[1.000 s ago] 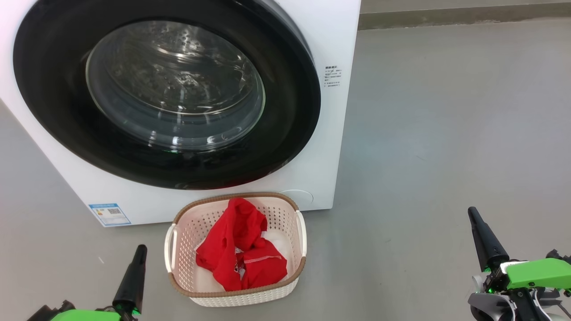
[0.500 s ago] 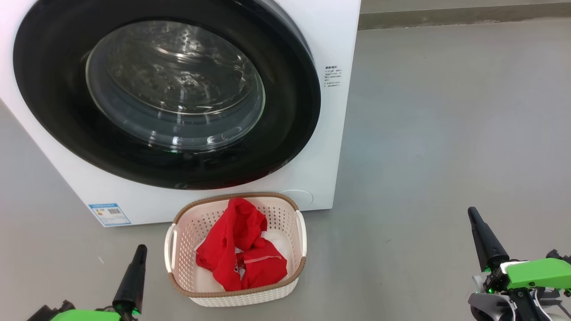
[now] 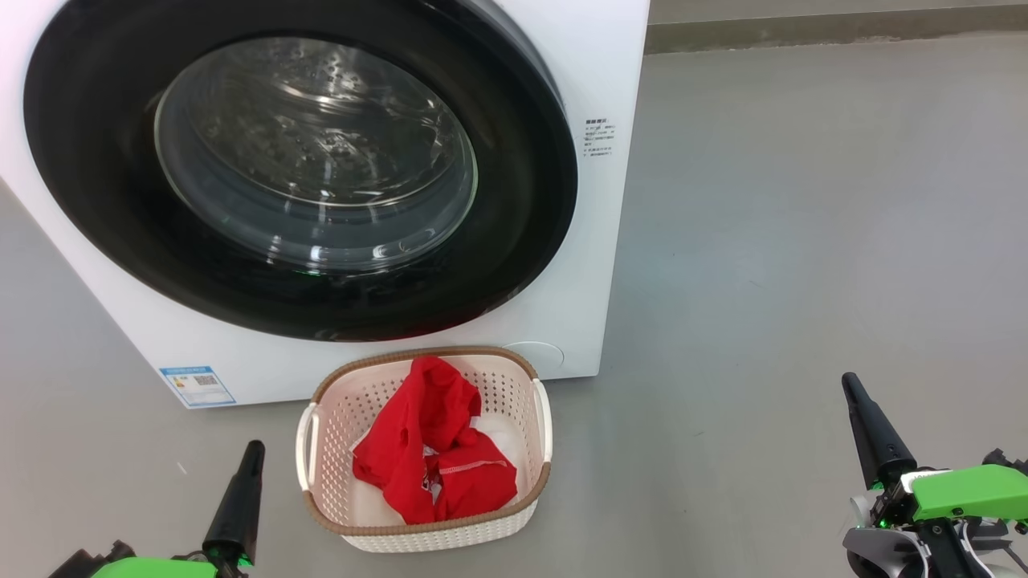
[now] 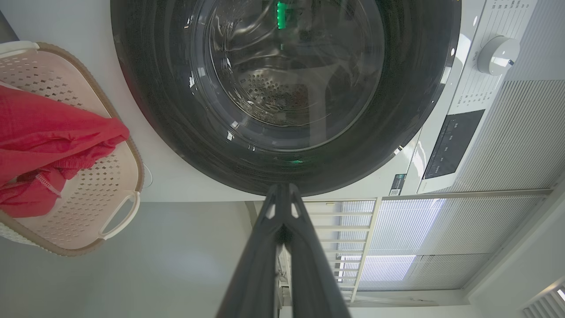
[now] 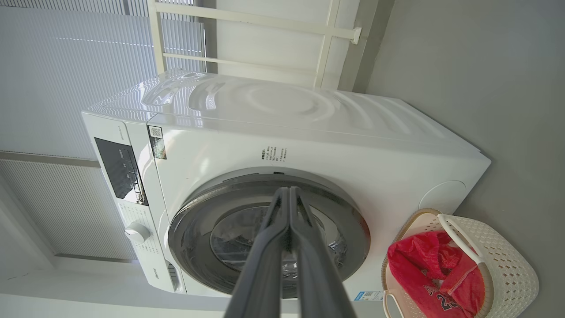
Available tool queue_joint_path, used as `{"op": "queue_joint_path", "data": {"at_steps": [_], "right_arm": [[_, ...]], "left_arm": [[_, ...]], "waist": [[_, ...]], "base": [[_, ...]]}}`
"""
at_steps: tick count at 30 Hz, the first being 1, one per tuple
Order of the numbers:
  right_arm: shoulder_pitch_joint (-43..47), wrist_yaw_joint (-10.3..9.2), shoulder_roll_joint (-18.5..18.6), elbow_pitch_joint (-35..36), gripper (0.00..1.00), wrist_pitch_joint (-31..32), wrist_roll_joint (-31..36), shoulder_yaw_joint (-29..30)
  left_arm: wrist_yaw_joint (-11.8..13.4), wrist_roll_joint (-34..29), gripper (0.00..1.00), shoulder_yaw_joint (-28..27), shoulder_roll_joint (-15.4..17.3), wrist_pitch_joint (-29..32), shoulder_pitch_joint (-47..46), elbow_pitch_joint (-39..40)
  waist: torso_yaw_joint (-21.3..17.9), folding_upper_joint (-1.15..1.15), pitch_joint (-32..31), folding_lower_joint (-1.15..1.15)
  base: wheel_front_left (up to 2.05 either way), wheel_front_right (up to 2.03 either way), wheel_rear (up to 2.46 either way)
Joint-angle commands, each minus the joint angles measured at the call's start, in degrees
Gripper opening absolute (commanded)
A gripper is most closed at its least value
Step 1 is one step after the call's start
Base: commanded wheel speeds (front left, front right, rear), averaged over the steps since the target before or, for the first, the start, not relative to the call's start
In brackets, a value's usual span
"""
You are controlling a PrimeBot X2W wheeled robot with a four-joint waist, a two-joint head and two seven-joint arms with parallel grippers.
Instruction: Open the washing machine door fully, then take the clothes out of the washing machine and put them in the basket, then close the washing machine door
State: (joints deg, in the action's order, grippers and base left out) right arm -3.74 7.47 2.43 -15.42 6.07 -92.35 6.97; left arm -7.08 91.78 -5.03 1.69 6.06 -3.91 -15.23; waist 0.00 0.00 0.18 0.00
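Just in front of the washing machine, at the foot of its white front panel, found the basket standing on the grey floor, far rim close under the machine's lower edge. Saw the clothes heaped inside it: red fabric, a pale stitched hem showing, bunched across the middle from the rim nearest the machine to the rim farthest from it. Noted the washing machine door shut, seated flush in the machine's front, with the steel drum showing through the bulging glass. Spotted a small blue label sticker at the machine's lower left corner.

Placed the left gripper well short of the machine, out from that labelled corner and beside the basket without touching it; fingers pressed together, gripping nothing, pointing toward the machine's door in the left wrist view. Placed the right gripper well off the machine's right side, over bare floor, fingers likewise pressed together and empty, aimed at the machine's front in the right wrist view.
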Motion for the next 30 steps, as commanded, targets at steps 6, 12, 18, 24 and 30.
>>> {"op": "queue_joint_path", "data": {"at_steps": [6, 12, 18, 24, 30], "right_arm": [[-2.4, 0.02, 0.7, 1.4, 0.0, 0.2, -0.1, -0.8], [-2.4, 0.02, 0.7, 1.4, 0.0, 0.2, 0.0, -0.7], [-2.4, 0.02, 0.7, 1.4, 0.0, 0.2, 0.0, -0.7], [-2.4, 0.02, 0.6, 1.4, 0.0, 0.2, 0.0, -0.7], [-2.4, 0.02, 0.6, 1.4, 0.0, 0.3, 0.0, -0.6]], "left_arm": [[-0.4, 0.4, 0.0, -1.5, 1.2, 0.4, -2.3, 1.2], [-0.4, 0.4, 0.0, -1.5, 1.2, 0.4, -2.3, 1.2], [-0.4, 0.4, 0.0, -1.5, 1.2, 0.4, -2.3, 1.2], [-0.4, 0.4, 0.0, -1.5, 1.2, 0.4, -2.3, 1.2], [-0.4, 0.4, 0.0, -1.5, 1.2, 0.4, -2.3, 1.2]], "waist": [[0.0, 0.0, 0.0, 0.0], [0.0, 0.0, 0.0, 0.0], [0.0, 0.0, 0.0, 0.0], [0.0, 0.0, 0.0, 0.0], [0.0, 0.0, 0.0, 0.0]], "base": [[0.0, 0.0, 0.0], [0.0, 0.0, 0.0], [0.0, 0.0, 0.0], [0.0, 0.0, 0.0], [0.0, 0.0, 0.0]]}}
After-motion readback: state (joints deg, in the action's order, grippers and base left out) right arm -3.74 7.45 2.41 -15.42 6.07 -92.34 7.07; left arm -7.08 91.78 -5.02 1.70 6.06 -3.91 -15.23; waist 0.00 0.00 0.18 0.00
